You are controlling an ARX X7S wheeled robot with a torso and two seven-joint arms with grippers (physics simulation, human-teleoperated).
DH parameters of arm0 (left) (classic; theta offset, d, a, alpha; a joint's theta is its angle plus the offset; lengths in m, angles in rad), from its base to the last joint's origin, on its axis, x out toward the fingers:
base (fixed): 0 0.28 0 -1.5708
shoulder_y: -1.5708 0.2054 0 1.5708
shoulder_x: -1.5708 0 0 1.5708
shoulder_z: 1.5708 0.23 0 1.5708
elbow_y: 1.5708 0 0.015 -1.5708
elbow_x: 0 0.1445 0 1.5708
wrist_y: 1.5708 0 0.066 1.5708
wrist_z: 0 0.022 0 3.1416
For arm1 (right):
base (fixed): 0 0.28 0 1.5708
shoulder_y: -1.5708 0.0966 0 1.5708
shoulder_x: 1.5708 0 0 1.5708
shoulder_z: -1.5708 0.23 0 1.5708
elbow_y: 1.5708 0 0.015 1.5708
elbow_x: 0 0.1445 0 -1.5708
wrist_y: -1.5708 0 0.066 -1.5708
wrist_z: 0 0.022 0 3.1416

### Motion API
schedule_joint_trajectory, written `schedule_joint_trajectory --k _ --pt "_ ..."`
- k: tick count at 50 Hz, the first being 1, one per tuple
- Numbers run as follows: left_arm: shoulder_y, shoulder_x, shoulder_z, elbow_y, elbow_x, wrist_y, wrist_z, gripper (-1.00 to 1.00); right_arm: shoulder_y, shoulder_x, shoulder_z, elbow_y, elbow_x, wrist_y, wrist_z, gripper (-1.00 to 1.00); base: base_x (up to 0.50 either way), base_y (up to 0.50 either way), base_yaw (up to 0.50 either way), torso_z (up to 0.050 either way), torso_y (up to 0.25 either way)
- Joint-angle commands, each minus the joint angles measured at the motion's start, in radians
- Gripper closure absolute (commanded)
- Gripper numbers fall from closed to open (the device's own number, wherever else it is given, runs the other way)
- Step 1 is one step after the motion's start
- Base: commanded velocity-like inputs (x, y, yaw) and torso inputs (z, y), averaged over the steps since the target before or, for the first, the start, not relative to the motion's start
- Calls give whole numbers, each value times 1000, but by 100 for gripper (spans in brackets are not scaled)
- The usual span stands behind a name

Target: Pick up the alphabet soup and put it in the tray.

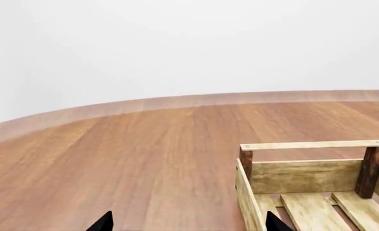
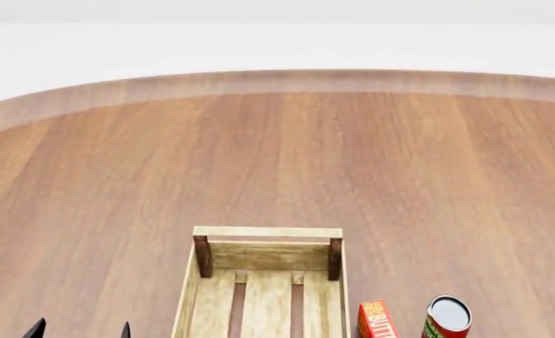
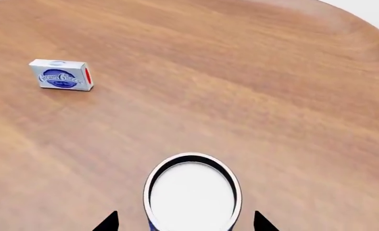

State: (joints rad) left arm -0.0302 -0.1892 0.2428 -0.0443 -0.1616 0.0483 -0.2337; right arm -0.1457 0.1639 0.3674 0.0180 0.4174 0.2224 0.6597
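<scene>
The right gripper [image 3: 184,222] hung directly above the soup [image 3: 191,191], its two dark fingertips showing one to each side of the can's rim with clear space between each tip and the can — open wide, holding nothing. The can stood upright, its long axis vertical and in line with the gripper's approach, so the coming move looked like a straight drop over it and a squeeze. Only the plain whitish round top inside a dark ring and a sliver of blue label below it could be seen. It did not show in the head view, so its place relative to the tray could not be fixed, though it stood on bare wood.

The left gripper [image 1: 184,224] was also open and empty, beside the tray [image 1: 305,175] — the right arm was plainly the nearer to the soup. The tray [image 2: 267,255] lay toward the near edge of the worktop, about midway across, its long axis running away from the robot, its slatted floor bare. Just right of it stood a red box [image 2: 377,320] and a red can [image 2: 446,318]. A small blue-and-white box [image 3: 61,75] lay well apart from the soup.
</scene>
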Motion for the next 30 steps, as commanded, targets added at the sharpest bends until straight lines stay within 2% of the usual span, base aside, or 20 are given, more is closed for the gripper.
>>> schedule_joint_trajectory --k 1,30 --pt "-1 -4 5 -3 -5 3 -5 -100 18 6 -3 58 -3 -20 -4 -100 0 0 0 0 0" --pt "-1 -16 20 6 -13 3 -19 -100 51 21 -15 165 -12 -66 -16 -100 0 0 0 0 0"
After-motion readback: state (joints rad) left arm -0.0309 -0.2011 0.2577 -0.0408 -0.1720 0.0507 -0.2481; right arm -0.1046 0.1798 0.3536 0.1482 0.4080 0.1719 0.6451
